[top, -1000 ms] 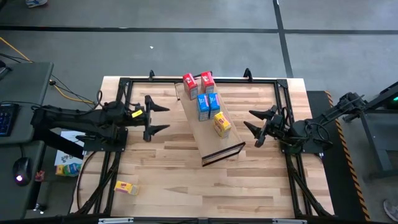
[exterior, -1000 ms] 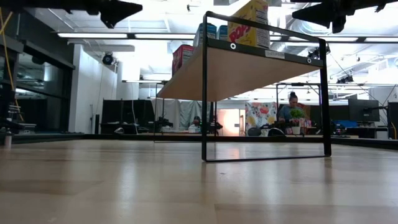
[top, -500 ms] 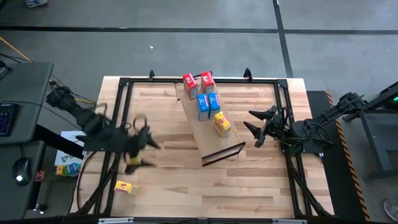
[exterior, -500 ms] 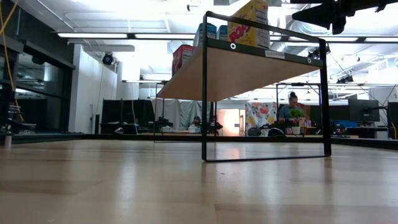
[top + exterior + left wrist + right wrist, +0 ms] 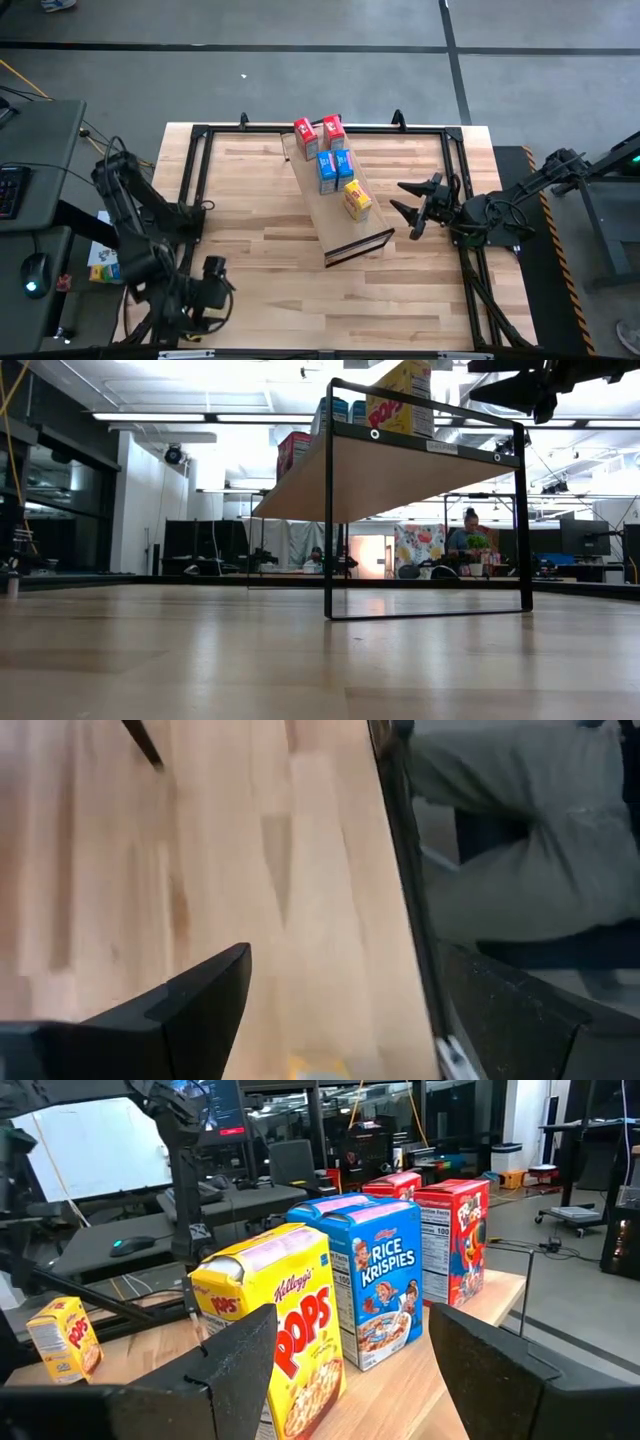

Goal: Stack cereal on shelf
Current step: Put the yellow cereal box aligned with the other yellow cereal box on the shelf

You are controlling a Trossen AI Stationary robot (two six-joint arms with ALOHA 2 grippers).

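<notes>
The left tool [image 5: 205, 290], fingers apart, has swung from mid-tabletop down over the stray yellow box [image 5: 62, 1338] at the near-left corner. Five boxes stand on the shelf [image 5: 338, 228]. The right tool [image 5: 408, 204] waits open beside it.

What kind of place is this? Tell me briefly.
Probably a robotics lab or open workshop. Two arms are mounted at a butcher-block table holding a shelf of cereal boxes; behind are desks, monitors, ceiling strip lights and a seated person.
</notes>
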